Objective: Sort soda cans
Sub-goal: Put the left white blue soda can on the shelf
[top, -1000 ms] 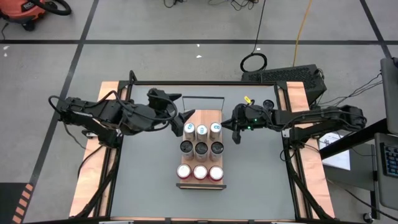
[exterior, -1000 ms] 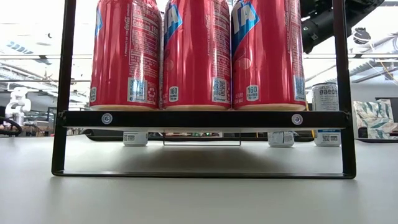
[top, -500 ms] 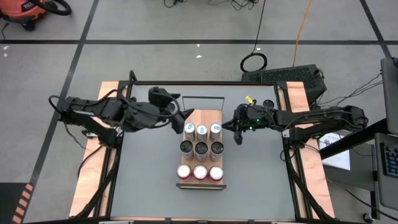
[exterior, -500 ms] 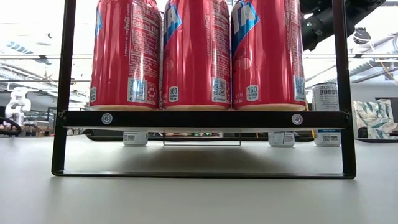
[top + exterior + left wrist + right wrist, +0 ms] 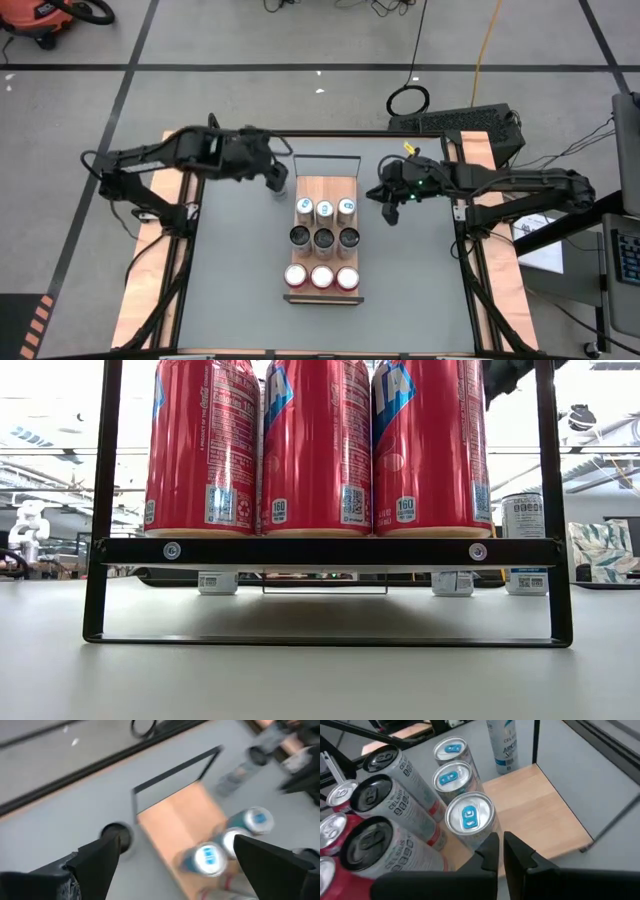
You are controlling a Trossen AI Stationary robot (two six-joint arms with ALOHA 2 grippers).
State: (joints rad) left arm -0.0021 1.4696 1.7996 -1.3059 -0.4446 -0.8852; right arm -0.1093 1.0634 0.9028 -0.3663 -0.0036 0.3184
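We see the bench carrying a wooden tray with a black wire frame, its far strip bare. On the tray nine cans stand in three rows: three red cans at the near edge, three dark-topped silver cans in the middle, three pale-topped blue cans behind them. One more dark-topped can stands on the bench just off the tray's far left corner; we cannot find the remaining cans from above.

The left gripper hangs above that loose can with its fingers spread wide and nothing between them. The right gripper waits just off the tray's right edge, beside the blue row, its fingers pressed together and empty.

We judge the risks to lie at that corner — a descent slightly off-centre would let one finger strike the can's rim and tip it toward the frame. Carried over, the can could clip the frame or knock the closely packed blue row. The right gripper sits near enough to nudge the end blue can.
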